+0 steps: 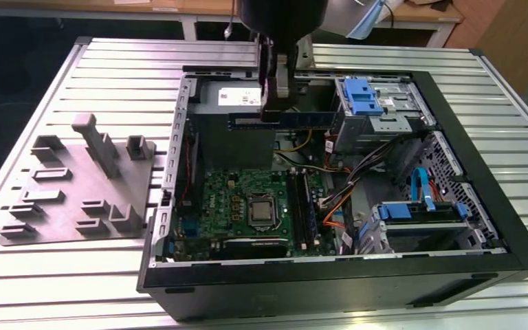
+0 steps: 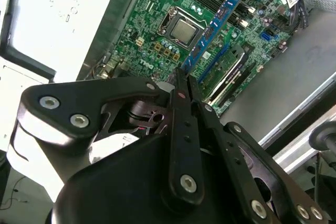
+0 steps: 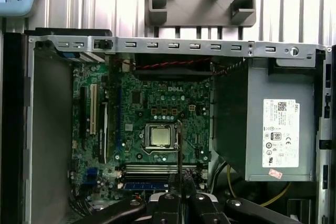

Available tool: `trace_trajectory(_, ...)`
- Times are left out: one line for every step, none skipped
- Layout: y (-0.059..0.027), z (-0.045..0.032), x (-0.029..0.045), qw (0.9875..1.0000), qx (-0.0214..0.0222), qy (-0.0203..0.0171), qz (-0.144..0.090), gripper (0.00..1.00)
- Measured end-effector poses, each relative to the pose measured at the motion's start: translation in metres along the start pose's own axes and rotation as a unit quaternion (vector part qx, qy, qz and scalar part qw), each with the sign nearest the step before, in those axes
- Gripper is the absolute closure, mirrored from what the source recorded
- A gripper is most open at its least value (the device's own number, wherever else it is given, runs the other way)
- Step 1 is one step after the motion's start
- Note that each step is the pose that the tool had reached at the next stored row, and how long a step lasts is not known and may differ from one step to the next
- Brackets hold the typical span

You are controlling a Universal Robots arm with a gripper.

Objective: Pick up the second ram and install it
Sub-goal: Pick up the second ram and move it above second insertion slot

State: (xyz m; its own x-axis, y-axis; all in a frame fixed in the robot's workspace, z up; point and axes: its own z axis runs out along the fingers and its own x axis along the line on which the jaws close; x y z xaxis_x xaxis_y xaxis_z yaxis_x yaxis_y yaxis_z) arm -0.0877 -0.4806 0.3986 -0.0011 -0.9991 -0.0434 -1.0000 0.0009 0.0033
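Claw (image 1: 277,110) pressed together on the second ram (image 1: 308,119), pinching it near mid-length, chips facing sideways. Stick held in the air over the open case (image 1: 337,278), above the end nearest the surface's (image 1: 108,69) far edge. Long axis runs across the exterior view, left to right. Memory slots (image 1: 306,206) on the motherboard (image 1: 236,199) lie lower and toward the near edge. Judged: their length runs crosswise to the stick.

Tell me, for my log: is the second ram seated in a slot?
No, the tool holds the second ram up off the motherboard.
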Motion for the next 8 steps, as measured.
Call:
trace_trajectory(0.0, 0.0018, 0.0001, 1.0, 0.0001, 0.0, 0.003, 0.87)
trace_trajectory(0.0, 0.0036, 0.0002, 1.0, 0.0002, 0.0, 0.006, 0.87)
trace_trajectory(0.0, 0.0054, 0.0003, 1.0, 0.0004, -0.0001, 0.008, 0.87)
trace_trajectory(0.0, 0.0072, 0.0004, 0.9999, 0.0004, 0.0, 0.01, 0.87)
trace_trajectory(0.0, 0.0089, 0.0006, 0.9999, 0.0005, 0.0, 0.012, 0.87)
trace_trajectory(0.0001, 0.0107, 0.0009, 0.9999, 0.0005, 0.0, 0.013, 0.87)
trace_trajectory(0.0001, 0.0125, 0.0012, 0.9999, 0.0005, 0.0, 0.013, 0.87)
trace_trajectory(0.0, 0.0144, 0.0015, 0.9999, 0.0006, 0.0, 0.013, 0.87)
